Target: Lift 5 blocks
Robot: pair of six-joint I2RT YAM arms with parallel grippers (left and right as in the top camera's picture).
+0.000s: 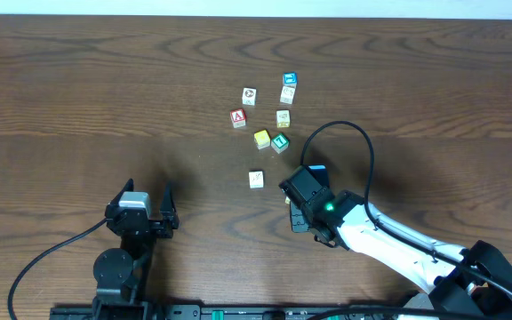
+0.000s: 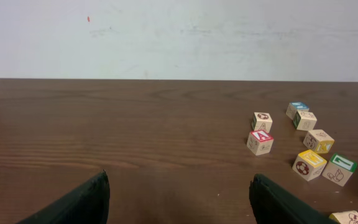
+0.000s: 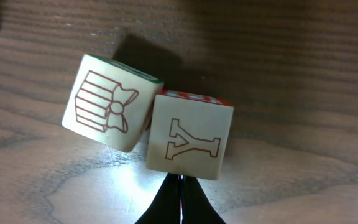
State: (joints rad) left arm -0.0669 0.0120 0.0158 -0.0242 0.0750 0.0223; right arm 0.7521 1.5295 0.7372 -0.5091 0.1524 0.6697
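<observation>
Several small wooden blocks lie scattered at the table's middle: a green cube, a yellow one, a blue-marked white one, and pale cream ones. My right gripper is shut, its tips pressed together with nothing between them. Just ahead of them a cube with a red "Y" touches a cube with a gift drawing. Both rest on the table. My left gripper stands open and empty at the front left, far from the blocks.
A red "A" cube and a bright blue-topped cube lie among the blocks. The right arm's black cable loops over the table. A pale wall runs behind the far edge.
</observation>
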